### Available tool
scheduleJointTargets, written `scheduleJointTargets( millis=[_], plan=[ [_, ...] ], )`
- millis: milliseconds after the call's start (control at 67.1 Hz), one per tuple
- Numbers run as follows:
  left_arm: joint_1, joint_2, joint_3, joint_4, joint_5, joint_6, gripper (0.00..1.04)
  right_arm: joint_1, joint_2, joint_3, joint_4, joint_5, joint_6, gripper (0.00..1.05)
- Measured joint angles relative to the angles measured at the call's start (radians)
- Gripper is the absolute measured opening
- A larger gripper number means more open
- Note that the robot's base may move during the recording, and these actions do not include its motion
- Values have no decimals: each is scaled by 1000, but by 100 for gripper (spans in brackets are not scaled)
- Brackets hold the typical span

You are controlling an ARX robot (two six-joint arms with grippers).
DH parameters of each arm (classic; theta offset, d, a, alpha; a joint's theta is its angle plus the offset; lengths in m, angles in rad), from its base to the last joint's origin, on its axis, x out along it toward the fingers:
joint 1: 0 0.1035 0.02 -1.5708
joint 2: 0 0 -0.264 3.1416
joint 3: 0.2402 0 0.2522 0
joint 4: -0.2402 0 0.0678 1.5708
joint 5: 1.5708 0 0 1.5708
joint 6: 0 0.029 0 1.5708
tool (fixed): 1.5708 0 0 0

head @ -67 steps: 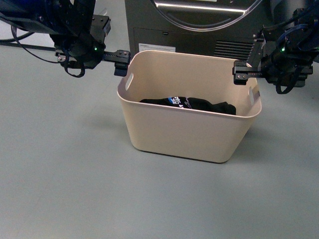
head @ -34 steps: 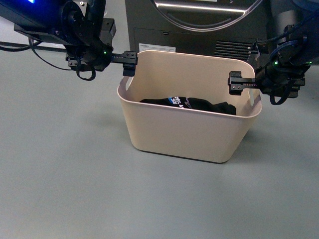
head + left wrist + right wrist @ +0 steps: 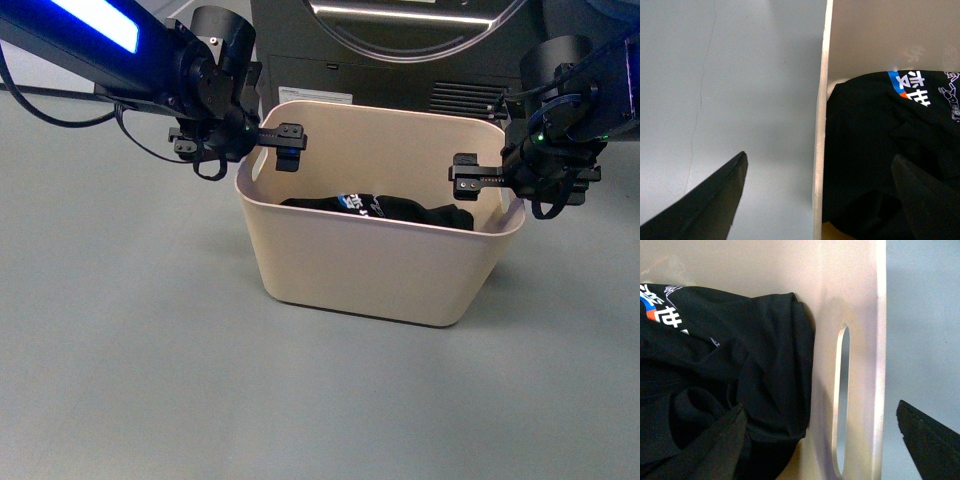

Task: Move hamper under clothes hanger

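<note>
- One hamper (image 3: 370,265) stands upright on the grey floor (image 3: 120,350), just in front of one dark grey machine (image 3: 400,60) with a round door. The hamper is beige, with rounded corners.
- Two slot handles show in the front view, one in each short side: the left slot (image 3: 259,165) and the right slot (image 3: 512,190). The right wrist view shows the right slot as a long narrow opening.
- One heap of black clothing (image 3: 400,212) lies in the bottom of the hamper. It carries one blue patch with white print, seen from above in the left wrist view (image 3: 875,150); in the right wrist view (image 3: 715,365) it lies against the slotted wall.
- Two arms reach in, one from each side.
- One left gripper (image 3: 255,142) hangs at the hamper's left short side. In the left wrist view (image 3: 818,156) its two fingers are spread wide and straddle the rim, one over the floor and one over the clothing, neither touching the wall.
- One right gripper (image 3: 492,178) hangs at the right short side. In the right wrist view (image 3: 821,407) its two fingers are likewise spread, one over the clothing and one outside over the floor, with the slotted wall between them and untouched.
- One thin crack (image 3: 700,100) runs along the floor beside the hamper.
</note>
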Motion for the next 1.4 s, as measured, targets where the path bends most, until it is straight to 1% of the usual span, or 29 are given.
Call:
scheduleJointTargets(
  millis=[30, 89, 223, 238, 283, 298, 358, 402, 432, 492, 521, 775, 983, 1013, 1043, 1177, 1400],
  plan=[
    [0, 0, 0, -5, -1, 0, 81, 1, 0, 2, -1, 3, 0, 78],
    [0, 0, 0, -19, -10, 0, 70, 2, 1, 2, -2, 9, 1, 67],
    [0, 2, 0, -34, -23, 0, 52, 2, 2, 6, -13, 20, 0, 50],
    [0, 2, -1, -36, -26, 0, 49, 2, 3, 7, -15, 21, 0, 46],
    [0, 2, -1, -38, -28, 0, 44, 2, 3, 9, -18, 23, -1, 41],
    [0, 2, -2, -38, -31, 0, 40, 2, 3, 10, -18, 25, -1, 37],
    [1, 2, -4, -39, -35, 1, 33, 2, 3, 10, -18, 29, -2, 30],
    [3, 2, -6, -39, -34, 4, 22, 2, 3, 10, -18, 39, -4, 20],
    [3, 2, -6, -39, -33, 5, 17, 2, 3, 10, -18, 44, -4, 15],
    [3, 2, -6, -39, -33, 6, 10, 2, 3, 10, -18, 46, -4, 8],
    [2, 1, -6, -39, -31, 5, 4, 0, 3, 10, -19, 42, 1, 3],
    [4, -63, -72, -47, -34, -7, 4, 1, -39, -23, -16, 30, 5, 3],
    [-16, -229, -280, 33, -44, -22, 4, 2, -161, -158, 42, 25, -2, 3],
    [-29, -291, -358, 69, -54, -21, 4, 2, -211, -215, 72, 25, -4, 3],
    [-34, -319, -389, 81, -58, -20, 4, 2, -230, -240, 85, 26, -6, 3],
    [-76, -517, -652, 179, -80, -21, 4, -1, -399, -474, 208, 16, -18, 3],
    [-107, -687, -911, 259, -106, -38, 4, -2, -571, -760, 330, -27, -25, 3]
  ],
)
